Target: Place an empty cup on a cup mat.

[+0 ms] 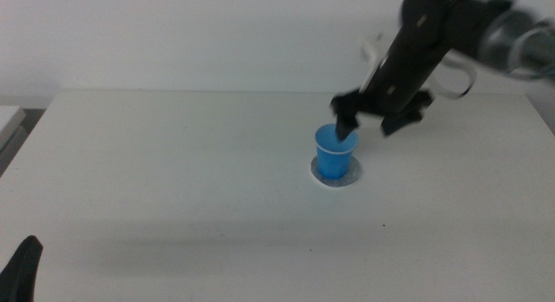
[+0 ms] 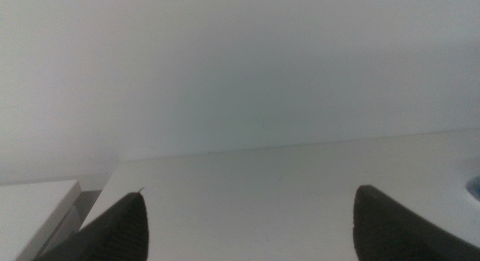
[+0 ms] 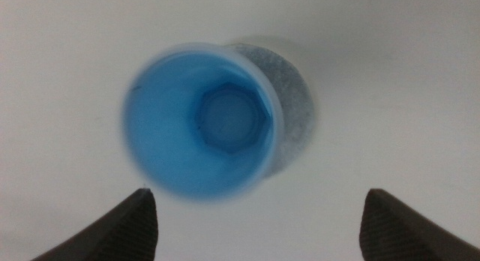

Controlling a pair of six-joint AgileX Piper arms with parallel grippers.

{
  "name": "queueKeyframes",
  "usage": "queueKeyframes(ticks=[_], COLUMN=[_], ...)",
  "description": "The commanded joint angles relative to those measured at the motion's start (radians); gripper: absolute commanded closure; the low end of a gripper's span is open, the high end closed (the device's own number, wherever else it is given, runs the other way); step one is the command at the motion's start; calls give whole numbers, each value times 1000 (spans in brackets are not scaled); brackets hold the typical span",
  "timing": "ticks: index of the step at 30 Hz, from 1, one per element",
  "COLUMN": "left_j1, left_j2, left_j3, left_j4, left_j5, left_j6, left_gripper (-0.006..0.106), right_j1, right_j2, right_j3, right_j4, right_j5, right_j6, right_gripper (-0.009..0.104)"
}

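The blue cup stands upright on the grey speckled cup mat right of the table's centre. My right gripper hovers open just above and behind the cup's rim, not touching it. In the right wrist view I look straight down into the empty cup, with the mat showing beside it and both jaws spread wide, clear of the cup. My left gripper waits at the bottom left corner of the middle view; its jaws stand wide apart in the left wrist view.
The white table runs to a pale wall at the back. A lower pale surface lies beyond the table's left edge. A sliver of blue shows at the edge of the left wrist view.
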Motion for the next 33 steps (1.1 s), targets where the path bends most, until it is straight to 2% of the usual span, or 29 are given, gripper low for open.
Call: queueKeyframes(ticks=[1, 6, 10, 12, 14, 21, 25, 28, 33], left_j1=[-2, -2, -2, -2, -2, -2, -2, -2, -2], left_j2=[-4, -4, -4, -4, -4, -4, -4, -4, -4], left_j3=[0, 0, 0, 0, 0, 0, 0, 0, 0], left_j4=[-7, -7, -7, -7, -7, -7, -7, -7, -7], left_j5=[-12, -12, -12, -12, -12, -12, -12, -12, -12], left_j6=[-3, -3, -3, -3, -3, -3, -3, -3, -3], left_gripper=[7, 7, 7, 7, 7, 7, 7, 7, 7], right_j1=[-19, -28, -30, -57, -105, -258, -328, -340, -340], right_j2=[-103, -285, -461, -566, -672, -1066, -1306, -1458, -1634], right_j3=[-8, 17, 152, 242, 350, 841, 1106, 1258, 1428], right_j4=[-5, -10, -31, 6, 33, 13, 65, 93, 98], right_j5=[54, 100, 90, 60, -5, -333, -469, -562, -703], right_j6=[-38, -40, -40, -42, -49, -49, -196, -247, -354], right_gripper=[7, 7, 7, 7, 7, 7, 4, 3, 3])
